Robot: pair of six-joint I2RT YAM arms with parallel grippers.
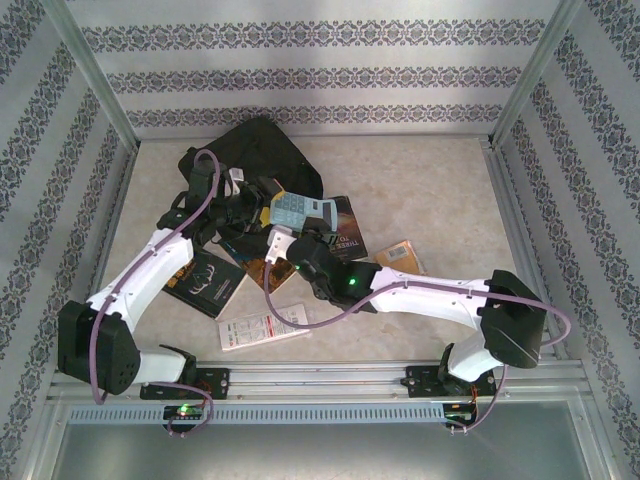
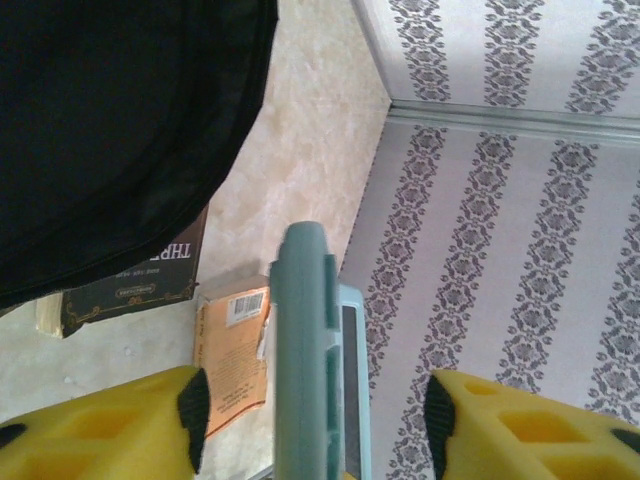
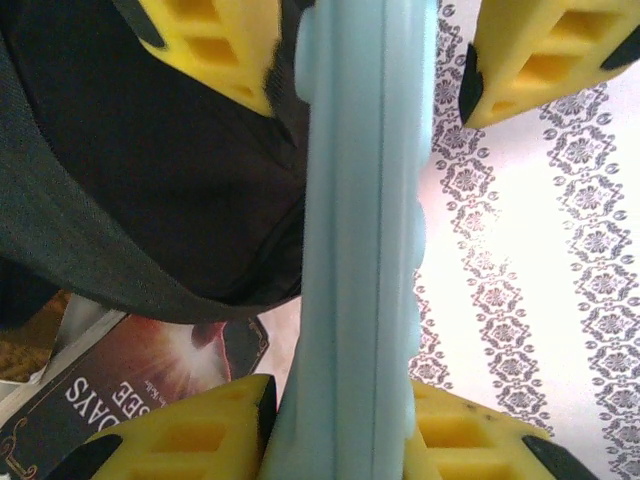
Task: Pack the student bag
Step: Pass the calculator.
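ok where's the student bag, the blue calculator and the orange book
student bag (image 1: 265, 150), top external view, middle of black fabric
blue calculator (image 2: 305, 350), left wrist view, its side edge
orange book (image 2: 230, 370), left wrist view, cover below barcode

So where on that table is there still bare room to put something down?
The far right is bare, between the student bag and the right wall; so is the near strip right of the leaflet. The middle is crowded: books beside the bag, with the left arm and right arm meeting at a calculator.

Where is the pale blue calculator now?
Top view, left of centre: the calculator is in the right gripper, beside the student bag, flanked by the left gripper.
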